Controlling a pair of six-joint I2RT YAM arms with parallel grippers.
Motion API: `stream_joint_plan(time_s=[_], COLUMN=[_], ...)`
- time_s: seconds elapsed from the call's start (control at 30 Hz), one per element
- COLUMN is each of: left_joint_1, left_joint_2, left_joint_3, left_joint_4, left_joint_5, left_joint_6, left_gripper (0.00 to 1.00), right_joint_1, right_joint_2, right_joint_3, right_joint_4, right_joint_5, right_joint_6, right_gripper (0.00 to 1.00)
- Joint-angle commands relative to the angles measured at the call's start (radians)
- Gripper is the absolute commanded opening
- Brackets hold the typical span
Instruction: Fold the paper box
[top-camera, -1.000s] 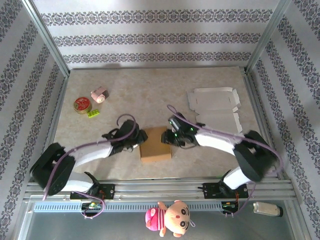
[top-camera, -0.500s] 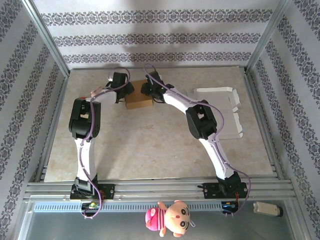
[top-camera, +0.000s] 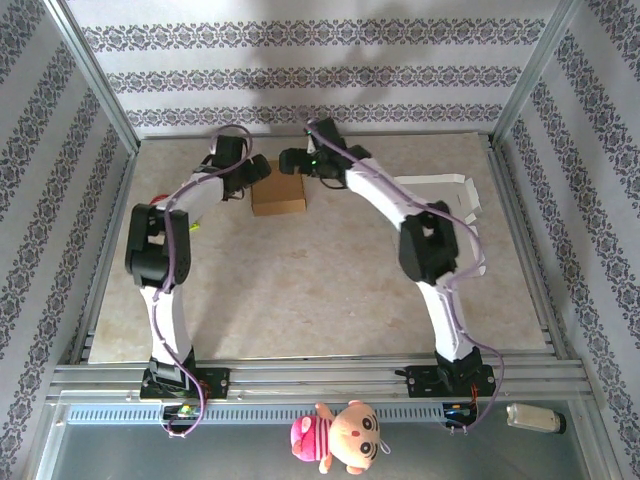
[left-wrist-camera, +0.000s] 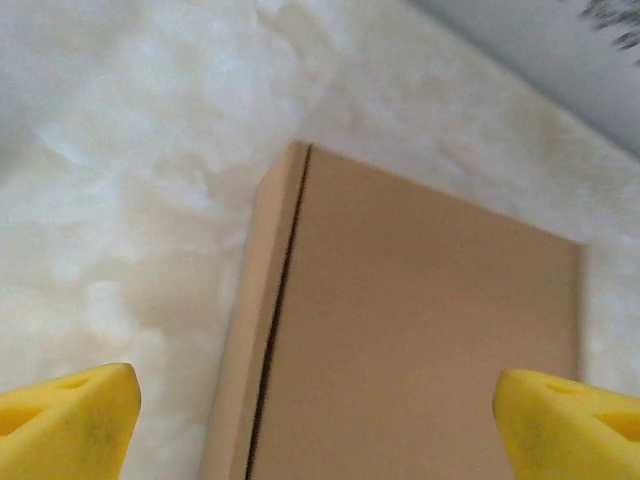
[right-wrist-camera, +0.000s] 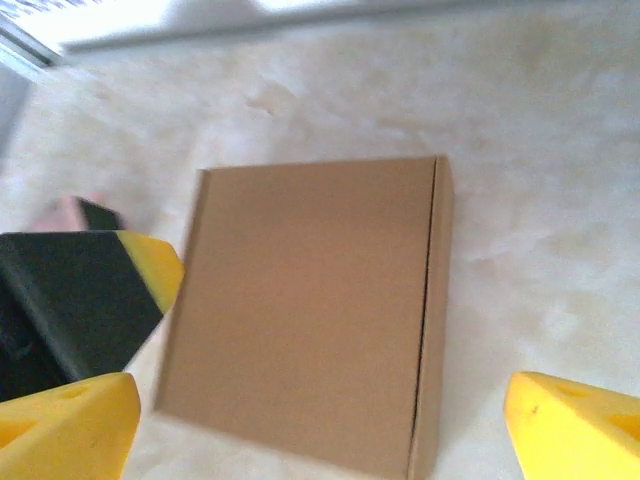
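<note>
The paper box is brown, closed and flat, lying on the table near the back wall. My left gripper hovers at its left far corner, and my right gripper hovers at its far edge. In the left wrist view the box lies below my left gripper, whose yellow fingertips stand wide apart, open and holding nothing. In the right wrist view the box lies under my right gripper, also open and apart from it. The left gripper's black and yellow finger shows beside the box there.
Flat white cardboard blanks lie at the right of the table, partly under the right arm. A red tin peeks out behind the left arm. Metal frame posts and patterned walls close in the table.
Both arms carried the box from the near middle of the table to the back. Both grippers have since opened and let go, and the box rests on the table.
</note>
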Motion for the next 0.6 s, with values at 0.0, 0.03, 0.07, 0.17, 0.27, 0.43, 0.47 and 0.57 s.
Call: stream_joint_plan(time_s=[0.0,0.03,0.07,0.17,0.27,0.43,0.47,0.57], left_joint_1=[-0.005,-0.007,-0.010,-0.042,-0.149,-0.453,-0.515,-0.682], left_joint_2=[-0.219,-0.281,-0.347,-0.539,-0.707,-0.853,-0.861,-0.839], left_joint_3=[-0.073,-0.117,-0.172,-0.328,-0.443,-0.533,-0.552,-0.585], left_joint_4=[-0.064,-0.055,-0.043,0.034,0.079,0.100,0.119,0.153], left_joint_5=[-0.028,-0.010,0.016,0.133,0.197,0.120,0.103,0.045], left_joint_6=[0.056,0.043,0.029,-0.021,-0.045,-0.028,-0.031,-0.018], left_gripper=[0.91,0.91,0.91,0.91,0.91,0.92,0.93,0.93], right_joint_1=[-0.088,-0.110,-0.141,-0.242,-0.363,-0.540,-0.567,-0.612], right_joint_2=[-0.260,-0.340,-0.418,-0.615,-0.744,-0.828,-0.830,-0.781], right_joint_3=[-0.188,-0.280,-0.381,-0.637,-0.813,-0.959,-0.985,-1.009], right_joint_4=[0.069,0.086,0.101,0.145,0.143,0.096,0.095,0.111], right_joint_5=[-0.064,-0.053,-0.036,0.011,0.050,0.164,0.195,0.264], right_joint_6=[-0.056,-0.055,-0.046,0.002,0.034,0.035,0.030,-0.035], right_gripper=[0.95,0.95,0.96,0.96,0.96,0.96,0.96,0.97])
